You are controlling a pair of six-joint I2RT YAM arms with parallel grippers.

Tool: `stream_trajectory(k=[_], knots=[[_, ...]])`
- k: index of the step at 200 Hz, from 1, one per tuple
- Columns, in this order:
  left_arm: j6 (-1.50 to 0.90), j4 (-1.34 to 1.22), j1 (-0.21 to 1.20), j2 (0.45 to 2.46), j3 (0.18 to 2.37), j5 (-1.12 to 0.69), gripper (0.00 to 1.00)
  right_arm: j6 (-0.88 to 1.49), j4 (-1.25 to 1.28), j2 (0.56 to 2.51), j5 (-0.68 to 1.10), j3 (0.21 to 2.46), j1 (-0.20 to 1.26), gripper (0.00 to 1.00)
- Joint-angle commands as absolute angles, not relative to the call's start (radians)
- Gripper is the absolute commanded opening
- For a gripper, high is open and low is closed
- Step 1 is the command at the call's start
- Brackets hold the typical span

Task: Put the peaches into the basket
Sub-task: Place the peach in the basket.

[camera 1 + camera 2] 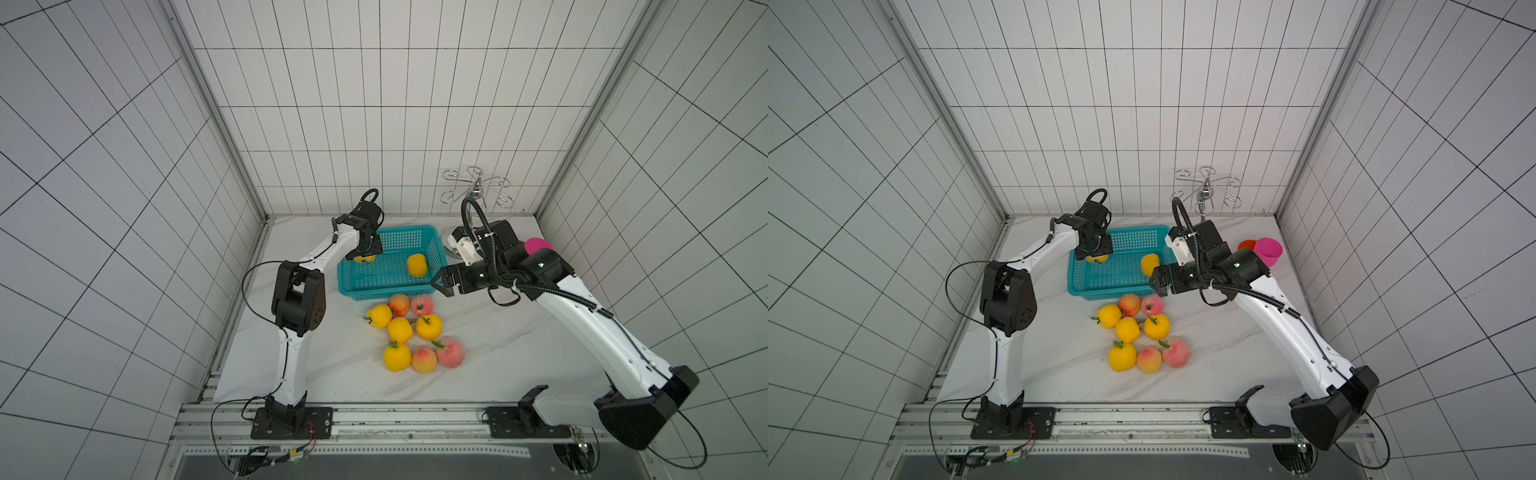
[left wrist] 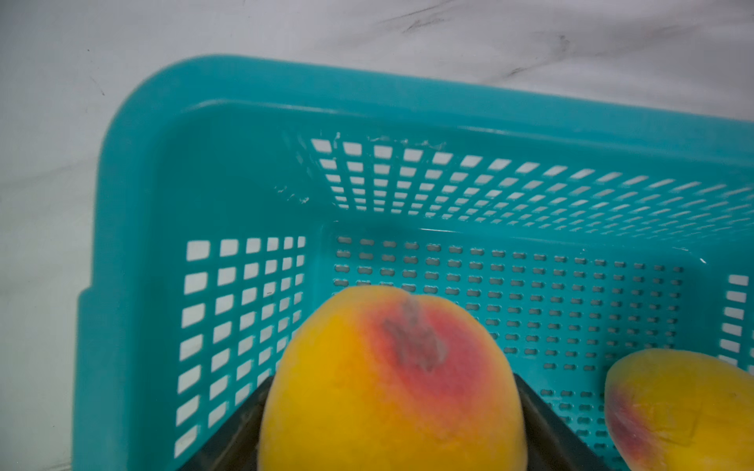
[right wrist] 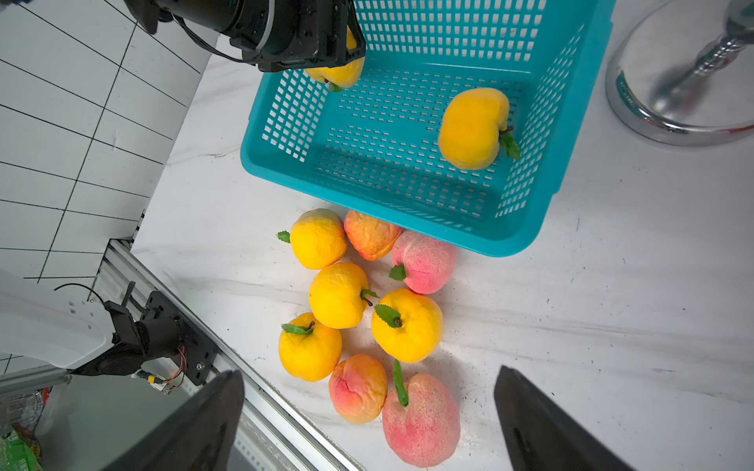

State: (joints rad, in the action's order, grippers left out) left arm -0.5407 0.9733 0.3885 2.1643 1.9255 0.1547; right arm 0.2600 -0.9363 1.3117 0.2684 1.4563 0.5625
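Observation:
The turquoise basket point(image 1: 376, 296) point(image 1: 1100, 296) stands at the back of the table. One yellow peach point(image 1: 416, 266) point(image 3: 473, 128) lies inside it near its right wall. My left gripper point(image 1: 368, 249) point(image 2: 391, 391) hangs over the basket's far left corner, shut on a yellow peach with a red blush point(image 2: 387, 387) point(image 1: 364, 259). Black fingers point(image 2: 538, 416) press both of its sides. Several more peaches point(image 1: 400, 329) point(image 1: 1127, 330) point(image 3: 338, 295), yellow and pink, cluster on the table just in front of the basket. My right gripper point(image 1: 440, 284) point(image 3: 367, 373) is open and empty, above the basket's near right corner.
A chrome goblet rack point(image 1: 476, 191) with a round base point(image 3: 673, 81) stands behind the right arm. A pink goblet point(image 1: 1268, 251) and an orange goblet point(image 1: 1246, 245) sit at the far right. An aluminium rail point(image 1: 374, 419) runs along the table's front edge.

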Motion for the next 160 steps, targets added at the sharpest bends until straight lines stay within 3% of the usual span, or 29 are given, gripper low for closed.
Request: stream_trajectory(k=[1,160], knots=[[-0.523,0.954,0.382,2.203,1.969,0.184,0.77,0.241,-0.97,1.311,0.256,1.499,0.551,0.99],[-0.534,0.947,0.379,2.278,1.98,0.176,0.77,0.225,-0.984,1.312,0.254,1.502,0.483,0.99]])
